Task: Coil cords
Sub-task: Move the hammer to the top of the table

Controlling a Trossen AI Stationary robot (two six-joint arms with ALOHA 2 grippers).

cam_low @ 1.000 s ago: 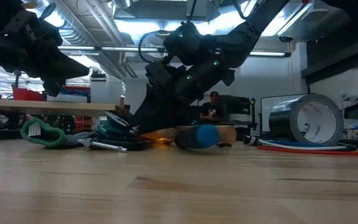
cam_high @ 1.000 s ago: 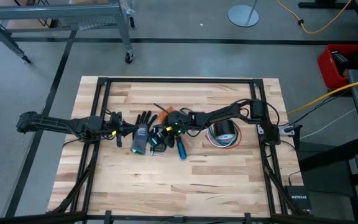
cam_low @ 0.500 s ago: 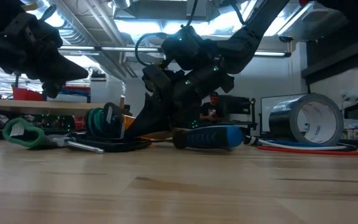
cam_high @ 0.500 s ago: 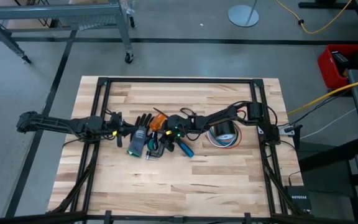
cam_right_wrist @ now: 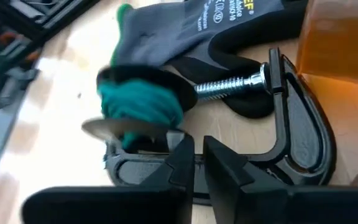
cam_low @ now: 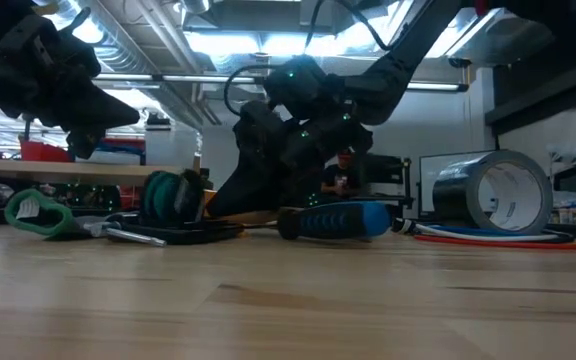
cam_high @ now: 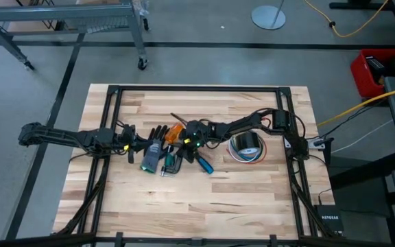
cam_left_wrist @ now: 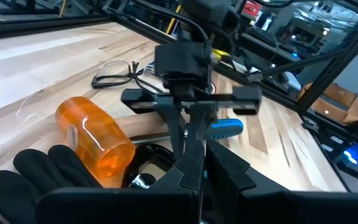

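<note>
Near the middle of the wooden surface [cam_high: 204,206], a teal-green cord [cam_right_wrist: 140,107] wound on a dark spool is seen lying in a small heap of items, just beside the screw of a black C-clamp [cam_right_wrist: 303,134] and touching a grey work glove [cam_right_wrist: 194,25]. From the low camera the spool [cam_low: 171,196] is seen standing on edge, with the glove's green cuff [cam_low: 38,213] further out. An orange bottle [cam_left_wrist: 95,140] lies on its side next to the black glove fingers [cam_left_wrist: 39,177], and a blue-handled screwdriver [cam_low: 340,219] rests just beside the heap. A roll of grey tape [cam_high: 245,144] stands further toward the right arm's side, on a coil of red, white and blue wires [cam_low: 493,238].

The right tool [cam_right_wrist: 194,163] is held low over the clamp's frame, close to the teal-green spool; its fingers are nearly together, and nothing can be seen gripped between them. The left tool [cam_high: 134,148] is closed and empty, held above the surface at the glove's end of the heap.
</note>
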